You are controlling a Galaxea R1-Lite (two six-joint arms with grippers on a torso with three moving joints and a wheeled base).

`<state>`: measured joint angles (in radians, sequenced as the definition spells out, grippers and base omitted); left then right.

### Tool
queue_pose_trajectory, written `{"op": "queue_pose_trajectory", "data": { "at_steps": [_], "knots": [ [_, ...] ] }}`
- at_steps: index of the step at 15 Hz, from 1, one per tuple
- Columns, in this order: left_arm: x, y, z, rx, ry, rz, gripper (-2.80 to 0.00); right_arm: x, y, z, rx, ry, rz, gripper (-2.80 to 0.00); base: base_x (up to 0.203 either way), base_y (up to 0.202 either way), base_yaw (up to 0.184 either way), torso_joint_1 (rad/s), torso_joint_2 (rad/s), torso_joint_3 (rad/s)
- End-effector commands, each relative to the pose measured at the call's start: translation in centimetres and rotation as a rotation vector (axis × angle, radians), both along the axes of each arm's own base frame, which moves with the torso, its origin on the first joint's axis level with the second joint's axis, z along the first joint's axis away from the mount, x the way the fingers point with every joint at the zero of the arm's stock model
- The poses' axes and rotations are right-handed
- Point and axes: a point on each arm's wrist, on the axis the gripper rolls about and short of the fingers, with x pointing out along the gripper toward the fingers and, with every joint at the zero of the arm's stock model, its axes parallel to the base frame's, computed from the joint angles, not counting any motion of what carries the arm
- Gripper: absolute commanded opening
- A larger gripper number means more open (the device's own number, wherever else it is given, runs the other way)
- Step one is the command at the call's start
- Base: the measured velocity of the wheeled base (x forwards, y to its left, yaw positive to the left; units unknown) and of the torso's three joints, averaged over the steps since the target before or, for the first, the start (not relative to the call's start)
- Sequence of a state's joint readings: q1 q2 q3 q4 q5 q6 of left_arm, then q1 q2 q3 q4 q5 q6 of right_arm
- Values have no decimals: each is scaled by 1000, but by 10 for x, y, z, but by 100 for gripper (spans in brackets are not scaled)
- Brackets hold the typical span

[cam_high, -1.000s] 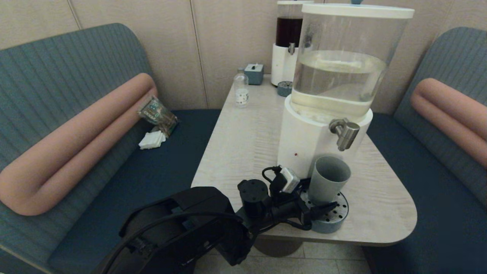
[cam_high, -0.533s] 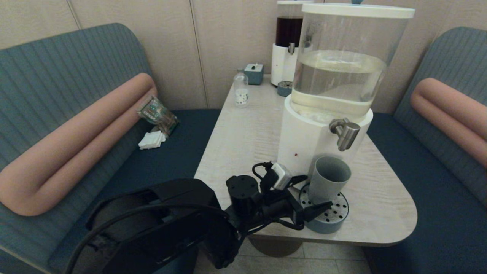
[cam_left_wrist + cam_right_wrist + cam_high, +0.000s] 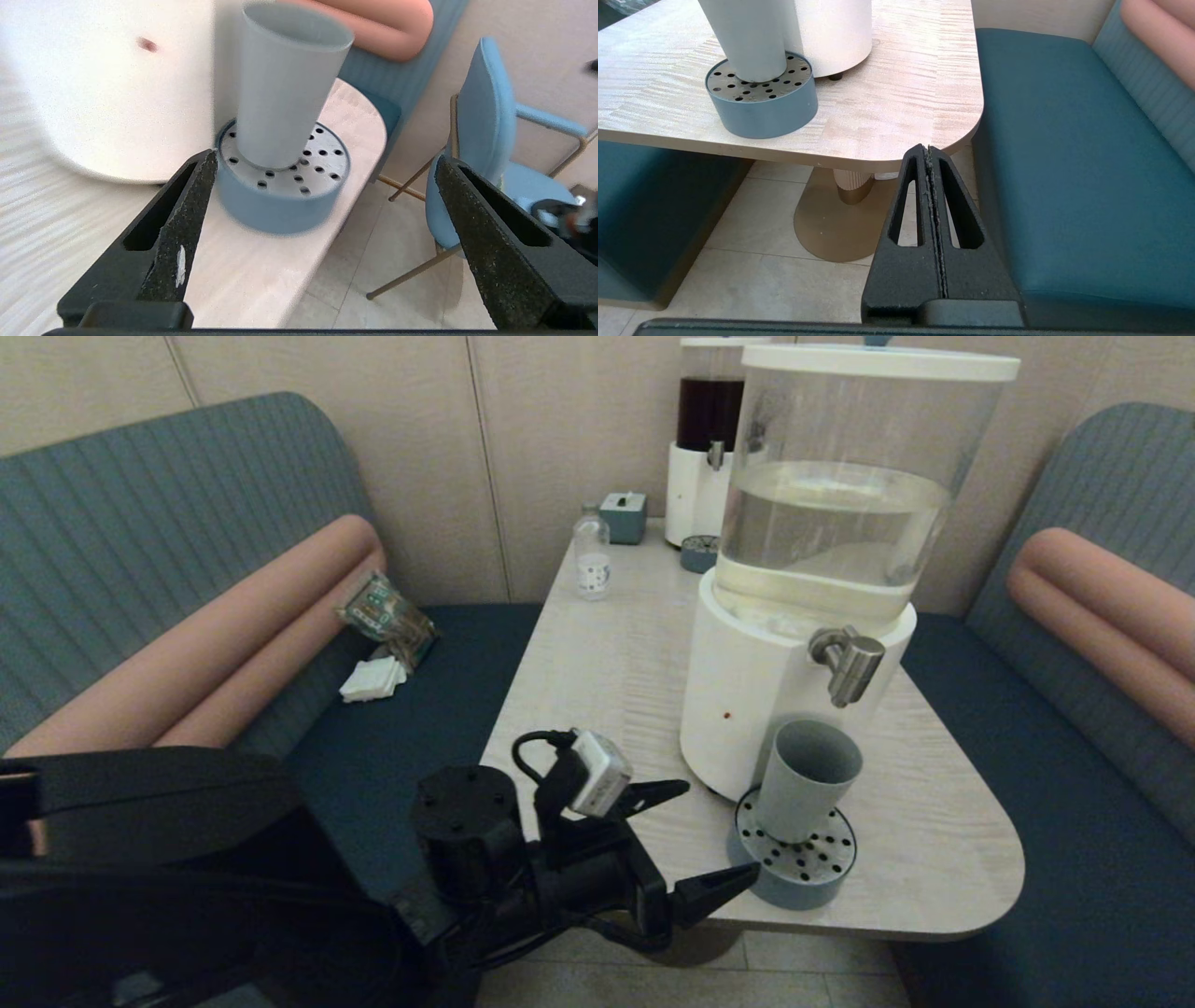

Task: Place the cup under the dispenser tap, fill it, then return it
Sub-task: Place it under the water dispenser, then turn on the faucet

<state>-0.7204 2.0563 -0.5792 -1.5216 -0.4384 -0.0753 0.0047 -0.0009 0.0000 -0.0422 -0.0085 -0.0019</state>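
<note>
The grey-blue cup (image 3: 805, 778) (image 3: 287, 84) (image 3: 740, 35) stands upright on a round perforated drip tray (image 3: 794, 864) (image 3: 285, 186), directly below the brushed-steel dispenser tap (image 3: 850, 662) of the big white-based dispenser (image 3: 822, 560). My left gripper (image 3: 719, 833) (image 3: 327, 163) hangs open near the table's front edge, left of the cup and apart from it, holding nothing. Down by the table's right front corner, my right gripper (image 3: 928, 148) is shut and empty; it does not show in the head view.
A smaller dark-liquid dispenser (image 3: 708, 439), a small clear bottle (image 3: 591, 558) and a blue box (image 3: 624, 516) stand at the back of the table (image 3: 597, 672). Benches (image 3: 392, 728) flank it. A blue chair (image 3: 486, 140) stands beyond the table edge.
My left gripper has pulled back from the cup toward the left and front, its fingers spreading wider. The cup stays on the drip tray under the tap.
</note>
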Motion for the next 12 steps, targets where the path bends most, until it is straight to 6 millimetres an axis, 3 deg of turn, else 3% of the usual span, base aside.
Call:
{"op": "queue_pose_trajectory", "data": {
  "at_steps": [1, 2, 5, 9, 12],
  "knots": [
    [-35, 36, 43, -66, -70, 22, 0, 1, 0, -4, 0, 12, 2, -280, 0, 0, 0, 0, 0, 0],
    [-45, 47, 51, -78, -80, 43, -280, 1, 0, -4, -1, 12, 1, -280, 0, 0, 0, 0, 0, 0],
    [-69, 77, 76, -154, -119, 132, -280, 1, 0, -4, -1, 12, 1, -280, 0, 0, 0, 0, 0, 0],
    [-91, 117, 113, -343, -177, 388, -280, 1, 0, -4, 0, 12, 1, -280, 0, 0, 0, 0, 0, 0],
    [-96, 169, 123, -408, -235, 678, -280, 1, 0, -4, 0, 12, -1, -280, 0, 0, 0, 0, 0, 0]
  ]
}}
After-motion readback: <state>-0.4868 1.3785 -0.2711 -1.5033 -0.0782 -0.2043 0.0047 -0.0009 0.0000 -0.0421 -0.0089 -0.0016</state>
